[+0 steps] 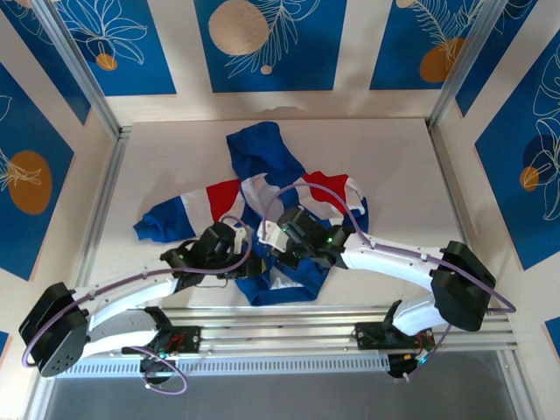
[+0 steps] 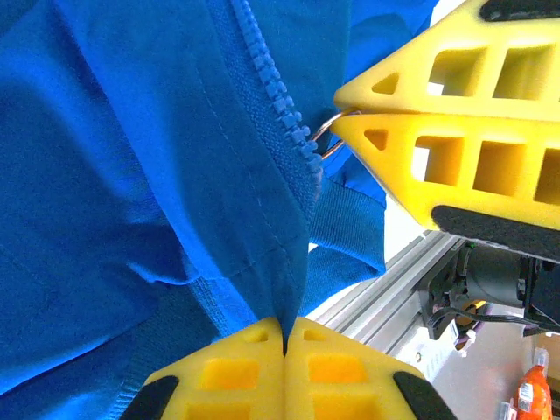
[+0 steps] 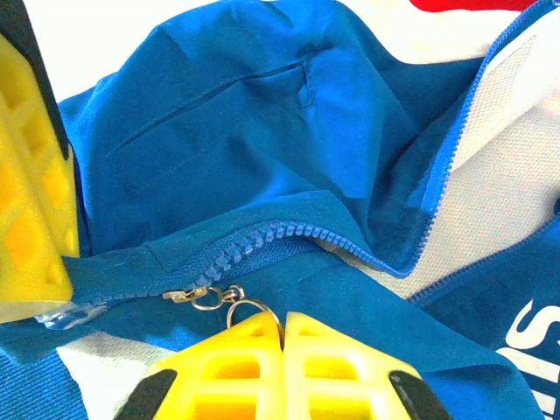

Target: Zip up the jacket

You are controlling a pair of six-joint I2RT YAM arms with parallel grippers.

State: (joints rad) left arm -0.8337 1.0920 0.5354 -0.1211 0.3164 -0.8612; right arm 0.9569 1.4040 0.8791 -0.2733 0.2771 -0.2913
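Ok so the jacket [image 1: 262,188] is lying spread out around the middle of the white table [image 1: 402,175], hood toward the far side, hem toward the near edge by the metal rail [image 1: 332,319]. There's a red and white panel on each side, the rest is mostly blue.

Both arms meet over the near hem. The left gripper [image 2: 285,325] has its yellow fingers squeezed together, with the blue hem fabric pinched between them right at the bottom end of the zipper teeth [image 2: 284,109]. The right gripper [image 3: 283,319] is also clamped tight, with the little metal pull ring [image 3: 252,306] caught between its tips. The ring hangs off the slider [image 3: 188,295], which sits low on the zipper, close to the hem.

The two grippers are just beside each other, the right one a bit further up the zipper line. Past the slider the front falls open, with pale lining showing on the right side. There's white lettering at the near right corner of the right wrist view.
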